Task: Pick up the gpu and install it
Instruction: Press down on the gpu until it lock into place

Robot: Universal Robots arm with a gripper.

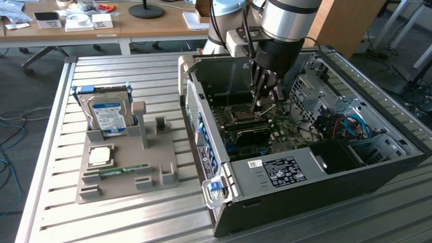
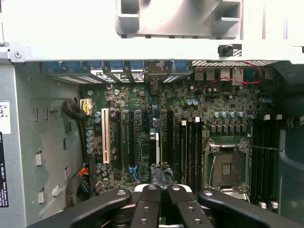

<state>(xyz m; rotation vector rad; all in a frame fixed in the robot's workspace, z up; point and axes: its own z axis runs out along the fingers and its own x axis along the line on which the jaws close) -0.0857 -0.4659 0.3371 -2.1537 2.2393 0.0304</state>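
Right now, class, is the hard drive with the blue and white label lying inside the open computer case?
No: the hard drive stands upright in the grey holder on the table, on the exterior view's left of the computer case.

The arm is a thick silver-grey tube that ends in a black cylindrical wrist section, with a small pale grey box mounted at its side and thin dark cables running down past it. Below hangs the gripper — slim dark metal links. From the wrist view its fingers are glossy black bars, each dotted with round silver screw heads.
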